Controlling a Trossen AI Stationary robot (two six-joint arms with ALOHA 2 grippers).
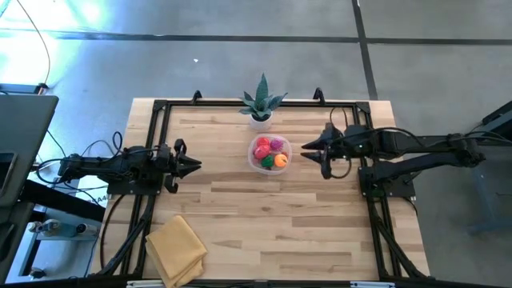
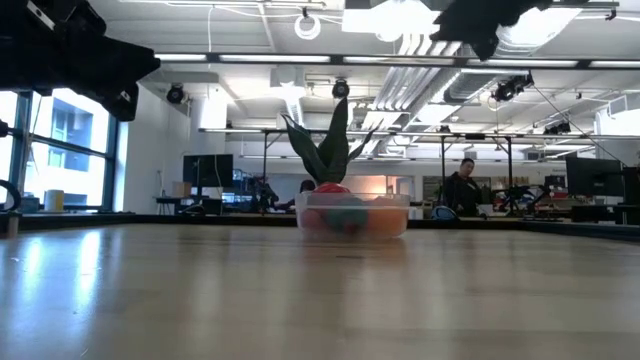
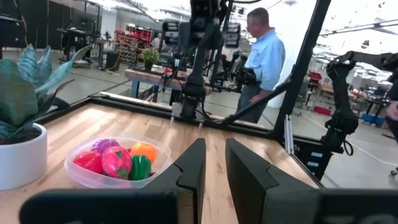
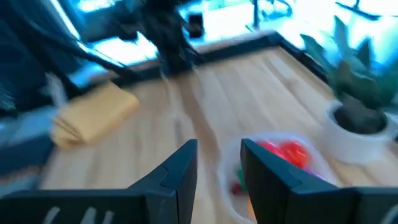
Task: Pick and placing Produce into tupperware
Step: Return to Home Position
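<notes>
Container (image 1: pixel 253 163) holding the produce (image 1: pixel 270 150) sits upper centre on the bench (image 1: pixel 288 224), just below the potted plant (image 1: pixel 262 105). Left end effector (image 1: pixel 194 166): narrow gap, empty, mid-left. Right end effector (image 1: pixel 307 147): fingers slightly apart, empty, just right of the container. Yellow cloth (image 1: pixel 176 248) lies at the lower-left edge.

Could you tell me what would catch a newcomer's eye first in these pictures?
On the wooden table, the clear tupperware holding bright produce stands out first, a potted plant beside it. The left gripper and right gripper flank it, apart from it, jaws empty. A folded yellow cloth lies at the edge on the left arm's side.
</notes>
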